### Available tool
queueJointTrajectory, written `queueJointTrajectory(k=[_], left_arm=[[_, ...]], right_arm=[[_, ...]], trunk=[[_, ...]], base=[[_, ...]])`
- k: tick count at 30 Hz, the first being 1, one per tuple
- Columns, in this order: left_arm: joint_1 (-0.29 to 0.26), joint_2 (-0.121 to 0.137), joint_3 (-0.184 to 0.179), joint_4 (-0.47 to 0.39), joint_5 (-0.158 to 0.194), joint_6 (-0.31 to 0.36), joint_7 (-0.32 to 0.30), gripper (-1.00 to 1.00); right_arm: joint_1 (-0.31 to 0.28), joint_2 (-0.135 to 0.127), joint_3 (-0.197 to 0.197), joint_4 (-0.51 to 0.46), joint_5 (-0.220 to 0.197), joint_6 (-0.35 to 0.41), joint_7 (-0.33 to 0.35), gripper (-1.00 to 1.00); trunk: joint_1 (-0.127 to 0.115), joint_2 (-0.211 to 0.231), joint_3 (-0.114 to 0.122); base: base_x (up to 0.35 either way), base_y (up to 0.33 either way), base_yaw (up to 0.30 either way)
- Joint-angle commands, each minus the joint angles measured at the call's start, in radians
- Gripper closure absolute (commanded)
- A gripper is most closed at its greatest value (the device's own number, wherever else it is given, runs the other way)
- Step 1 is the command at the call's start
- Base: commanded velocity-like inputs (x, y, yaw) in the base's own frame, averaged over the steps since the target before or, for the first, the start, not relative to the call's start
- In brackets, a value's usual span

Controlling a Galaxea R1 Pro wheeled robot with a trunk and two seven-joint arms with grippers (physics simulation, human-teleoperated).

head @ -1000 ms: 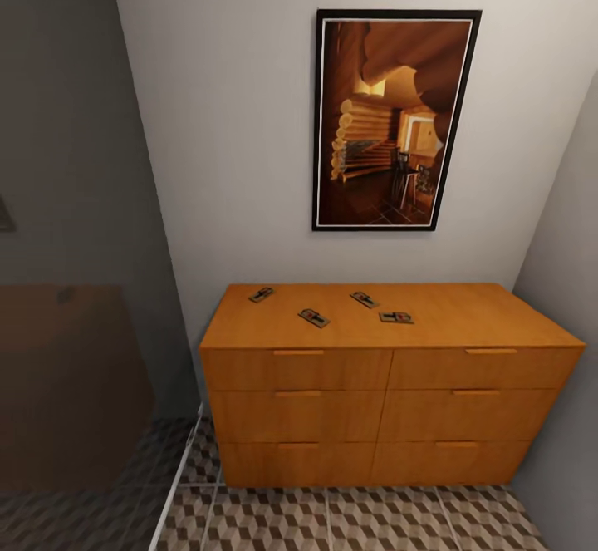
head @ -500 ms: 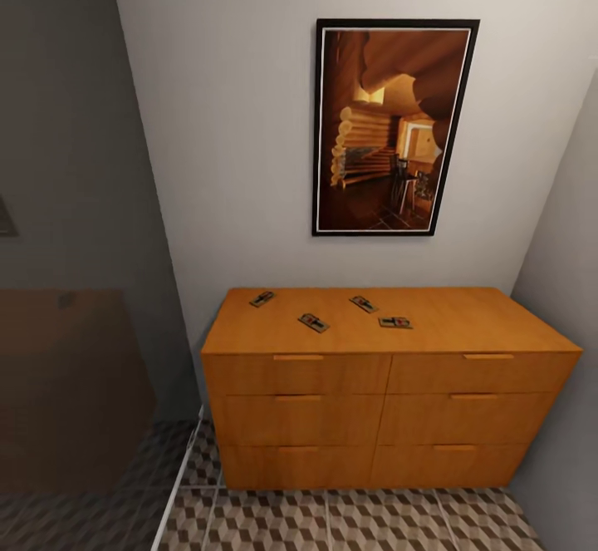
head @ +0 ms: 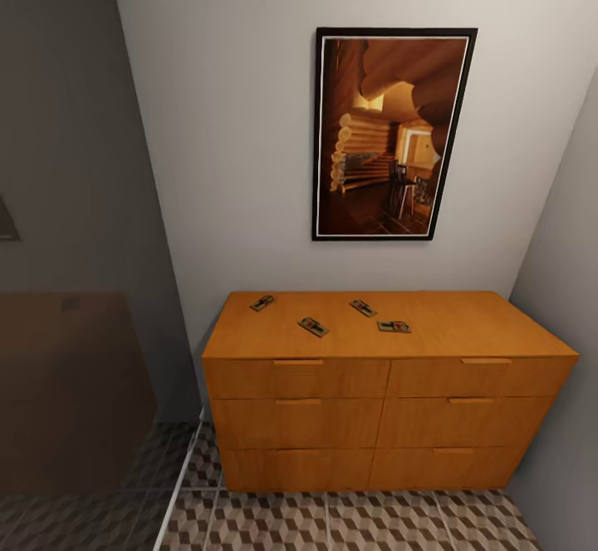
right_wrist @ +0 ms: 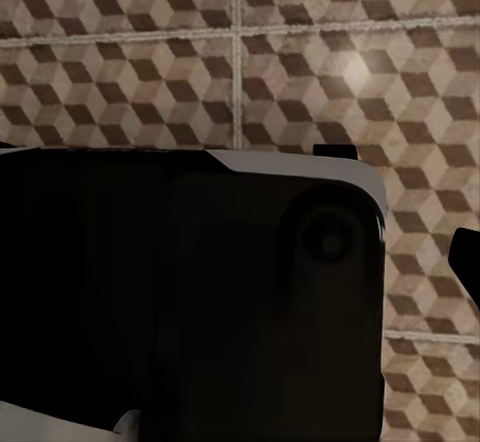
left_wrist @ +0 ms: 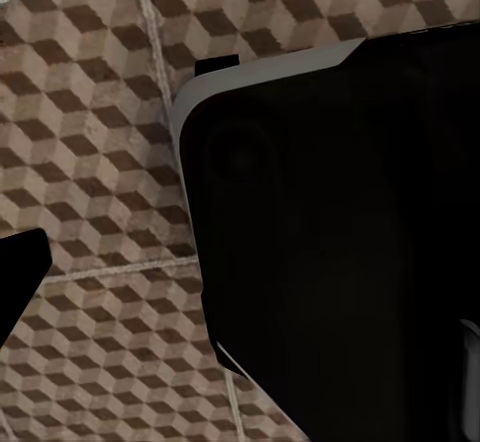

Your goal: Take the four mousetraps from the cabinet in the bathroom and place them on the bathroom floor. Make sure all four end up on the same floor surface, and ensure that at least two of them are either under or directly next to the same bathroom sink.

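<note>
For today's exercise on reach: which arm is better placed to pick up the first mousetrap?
Neither yet. Three of four mousetraps lie on the cabinet's left half, slightly favouring the left arm.

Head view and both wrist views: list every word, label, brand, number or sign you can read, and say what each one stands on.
No readable text in these pictures.
The framed picture on the wall shows a log-cabin interior, no lettering.
The four mousetraps on the cabinet carry small red marks, too small to read.
The cabinet's drawer fronts are plain wood with slot handles.
The bathroom floor bears just a cube pattern.
</note>
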Motion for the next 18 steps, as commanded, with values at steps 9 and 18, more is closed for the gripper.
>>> queueJointTrajectory(k=[9, 18], left_arm=[[0.001, 0.001, -0.004, -0.004, -0.001, 0.005, 0.000, -1.00], [0.001, 0.000, -0.004, -0.004, -0.001, 0.003, 0.003, -1.00]], right_arm=[[0.001, 0.000, -0.004, -0.003, -0.002, 0.007, 0.006, -1.00], [0.001, 0.000, -0.004, -0.003, -0.002, 0.006, 0.005, -1.00]], trunk=[[-0.034, 0.063, 0.027], [-0.069, 0.126, 0.056]], base=[[0.000, 0.000, 0.000], [0.000, 0.000, 0.000]])
